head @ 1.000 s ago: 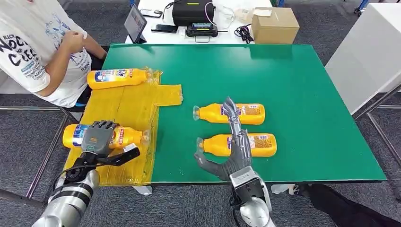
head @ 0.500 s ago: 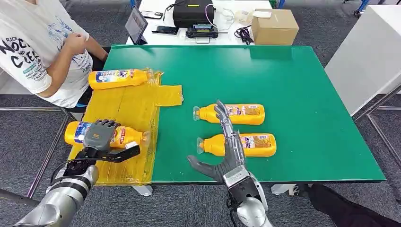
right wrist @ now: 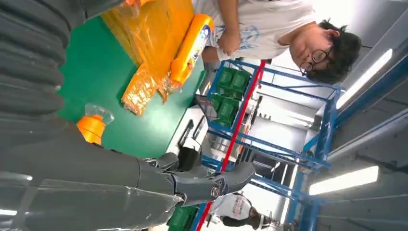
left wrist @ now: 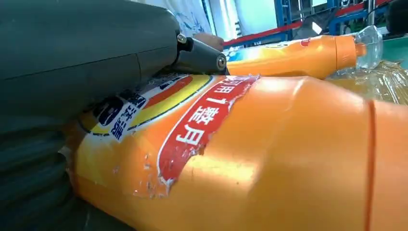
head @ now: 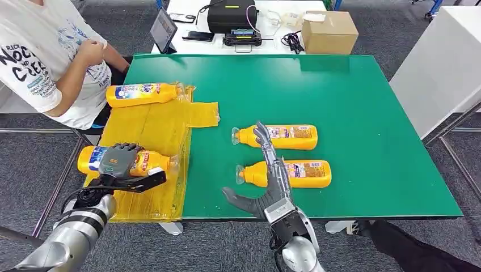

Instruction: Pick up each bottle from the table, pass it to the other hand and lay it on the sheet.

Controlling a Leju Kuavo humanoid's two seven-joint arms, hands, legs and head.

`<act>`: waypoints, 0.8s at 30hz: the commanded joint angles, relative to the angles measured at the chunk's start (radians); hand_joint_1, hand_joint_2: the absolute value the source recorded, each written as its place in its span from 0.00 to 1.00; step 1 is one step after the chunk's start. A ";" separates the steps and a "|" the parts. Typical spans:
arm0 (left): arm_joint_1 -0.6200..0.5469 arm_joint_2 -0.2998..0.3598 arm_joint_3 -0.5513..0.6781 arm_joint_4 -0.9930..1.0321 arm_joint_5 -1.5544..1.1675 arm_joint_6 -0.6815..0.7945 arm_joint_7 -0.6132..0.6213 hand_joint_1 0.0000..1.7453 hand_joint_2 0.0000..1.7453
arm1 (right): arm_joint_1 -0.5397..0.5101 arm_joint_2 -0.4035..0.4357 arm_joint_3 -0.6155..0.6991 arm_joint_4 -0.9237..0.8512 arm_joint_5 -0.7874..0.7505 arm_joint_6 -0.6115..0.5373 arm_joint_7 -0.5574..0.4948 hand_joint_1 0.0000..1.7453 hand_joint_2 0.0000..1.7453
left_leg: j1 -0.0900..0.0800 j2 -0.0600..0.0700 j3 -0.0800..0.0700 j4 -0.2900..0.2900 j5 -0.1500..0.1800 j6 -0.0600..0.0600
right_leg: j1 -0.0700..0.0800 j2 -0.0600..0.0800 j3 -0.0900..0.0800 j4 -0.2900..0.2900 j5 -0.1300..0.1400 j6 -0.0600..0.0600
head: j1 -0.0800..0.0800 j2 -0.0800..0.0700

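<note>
An orange bottle [head: 148, 162] lies on the yellow sheet [head: 161, 127] at its near end. My left hand [head: 116, 165] grips it, fingers curled over its top and thumb stretched along its near side. Close up, the same bottle [left wrist: 269, 159] shows its torn red label. A second bottle [head: 139, 92] lies at the sheet's far end [left wrist: 298, 55]. Two more orange bottles [head: 295, 136] [head: 309, 173] lie side by side on the green table [head: 351, 102]. My right hand [head: 269, 178] hovers open over the nearer one, fingers straight and thumb spread.
A person in a white shirt [head: 42, 56] sits at the table's far left corner, close to the sheet. A tablet [head: 163, 27], a black case [head: 230, 14] and a cardboard box [head: 329, 31] stand on a white table behind. A white cabinet [head: 442, 62] is to the right.
My right hand has moved only a little to the left. My left arm has lowered slightly while the hand stays on the bottle.
</note>
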State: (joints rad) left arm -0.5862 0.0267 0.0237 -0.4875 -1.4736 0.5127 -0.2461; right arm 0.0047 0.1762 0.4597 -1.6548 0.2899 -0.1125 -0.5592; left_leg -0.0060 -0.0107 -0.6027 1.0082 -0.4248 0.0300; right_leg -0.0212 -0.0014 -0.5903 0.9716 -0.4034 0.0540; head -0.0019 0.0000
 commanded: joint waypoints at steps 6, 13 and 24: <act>0.013 -0.020 0.010 0.095 0.070 -0.113 -0.047 0.16 1.00 | -0.033 -0.012 0.013 0.068 -0.003 0.017 0.009 0.00 1.00 | 0.001 0.003 0.004 -0.001 -0.001 -0.002 | 0.001 0.002 0.004 -0.001 -0.001 -0.002 | 0.000 0.000; 0.022 -0.064 0.106 0.082 0.307 -0.277 -0.141 0.00 0.00 | -0.040 -0.008 0.010 0.085 -0.004 0.028 0.016 0.00 1.00 | 0.000 0.001 0.005 -0.001 -0.001 -0.001 | 0.000 0.001 0.005 -0.001 0.000 -0.001 | 0.000 0.000; 0.032 -0.048 0.188 0.076 0.623 -0.634 -0.202 0.00 0.00 | -0.080 -0.005 0.006 0.160 -0.026 0.056 0.017 0.00 1.00 | 0.000 -0.004 0.012 -0.002 0.000 -0.001 | 0.000 -0.003 0.013 -0.002 0.000 -0.002 | 0.000 0.000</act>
State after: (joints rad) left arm -0.6073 -0.0156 0.1774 -0.4768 -0.8861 -0.0790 -0.4642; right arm -0.0264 0.1827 0.4593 -1.5946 0.2712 -0.0607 -0.5386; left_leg -0.0066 -0.0202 -0.5929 1.0075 -0.4242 0.0300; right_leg -0.0217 -0.0090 -0.5782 0.9711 -0.4047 0.0535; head -0.0023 0.0000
